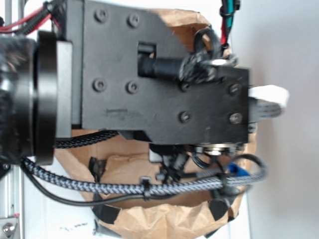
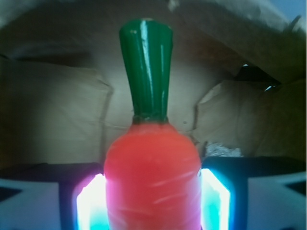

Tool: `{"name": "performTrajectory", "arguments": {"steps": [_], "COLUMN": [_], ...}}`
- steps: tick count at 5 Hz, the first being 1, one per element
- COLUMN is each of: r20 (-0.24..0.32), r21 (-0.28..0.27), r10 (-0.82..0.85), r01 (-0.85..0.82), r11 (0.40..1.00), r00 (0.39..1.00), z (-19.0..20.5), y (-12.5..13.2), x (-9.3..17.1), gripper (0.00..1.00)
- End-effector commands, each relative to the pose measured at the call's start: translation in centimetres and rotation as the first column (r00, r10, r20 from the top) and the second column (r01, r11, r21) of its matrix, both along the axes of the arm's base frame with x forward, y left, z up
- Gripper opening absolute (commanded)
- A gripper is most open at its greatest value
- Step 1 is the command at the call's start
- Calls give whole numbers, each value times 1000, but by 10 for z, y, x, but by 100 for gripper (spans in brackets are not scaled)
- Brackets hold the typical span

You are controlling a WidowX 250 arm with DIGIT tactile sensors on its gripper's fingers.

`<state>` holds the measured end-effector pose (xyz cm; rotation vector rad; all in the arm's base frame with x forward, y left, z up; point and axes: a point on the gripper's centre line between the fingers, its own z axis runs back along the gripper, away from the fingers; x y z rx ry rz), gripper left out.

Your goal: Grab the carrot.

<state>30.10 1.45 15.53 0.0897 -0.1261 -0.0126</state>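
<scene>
In the wrist view the carrot (image 2: 152,177) fills the middle: a glossy orange body with a dark green stem pointing up. It sits between my gripper's (image 2: 152,201) two glowing pads (image 2: 91,203), which press against its sides. The gripper is shut on the carrot. In the exterior view the black arm block hides the carrot and the gripper's fingers entirely.
A brown paper bag (image 1: 164,219) lies under the arm, its creased walls (image 2: 53,115) surrounding the carrot. A crumpled whitish paper scrap (image 2: 221,151) shows behind the right pad. Braided cables (image 1: 124,186) loop below the arm block (image 1: 159,84).
</scene>
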Motion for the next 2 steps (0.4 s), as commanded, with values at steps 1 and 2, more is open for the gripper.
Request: {"name": "performTrajectory", "arguments": {"steps": [1,2], "r20": [103,121], "r21": [-99,-90], "r10": [-37,-76], "r01": [47,87], "r11": [994,992], "r00": [994,990], "z": [62,63], "y": [0,-4], "x": [-2,-4], "gripper": [0,0]}}
